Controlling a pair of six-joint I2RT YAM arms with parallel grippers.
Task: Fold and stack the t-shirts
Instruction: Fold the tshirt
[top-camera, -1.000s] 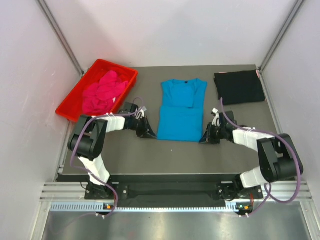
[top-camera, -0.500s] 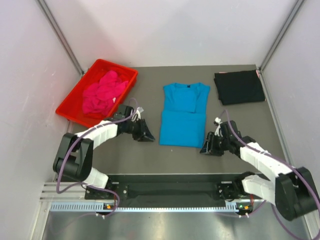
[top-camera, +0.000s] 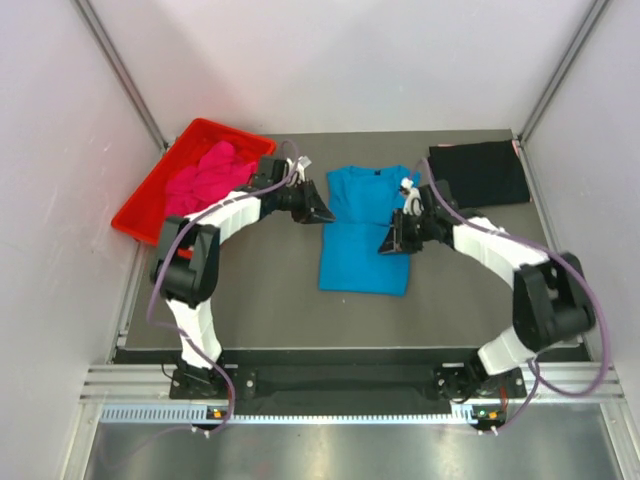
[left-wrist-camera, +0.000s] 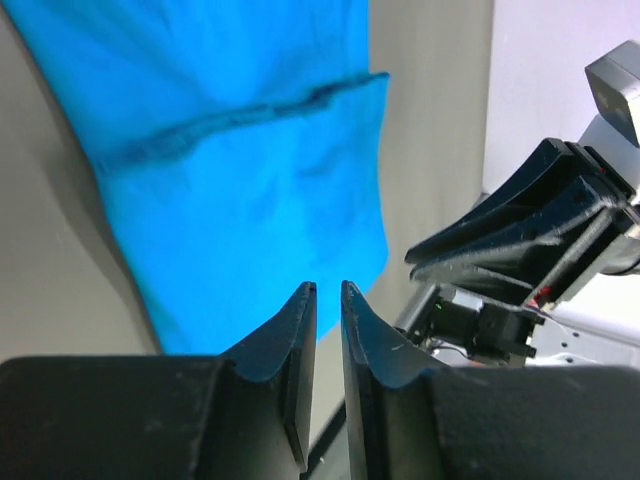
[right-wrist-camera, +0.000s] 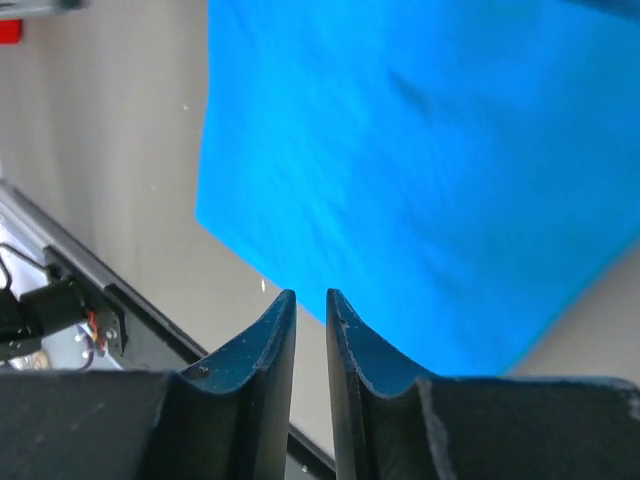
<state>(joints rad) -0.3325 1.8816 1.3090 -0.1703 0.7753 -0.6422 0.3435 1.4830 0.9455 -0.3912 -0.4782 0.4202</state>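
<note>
While left gripper, right gripper hover — t-shirt; turquoise

A second ago both tools sat low at the near corners of the blue shirt, one at each end of its hem. The left tool has since left that corner and travelled toward the far side of the counter, and now sits just beside the shirt's left sleeve with its arm stretched out past the red tray. The right tool has also moved farther out and inward, and now hangs over the shirt's right edge. Both tools show a narrow gap with nothing in it. The shirt's near hem now lies slightly closer to the arm bases.
</note>
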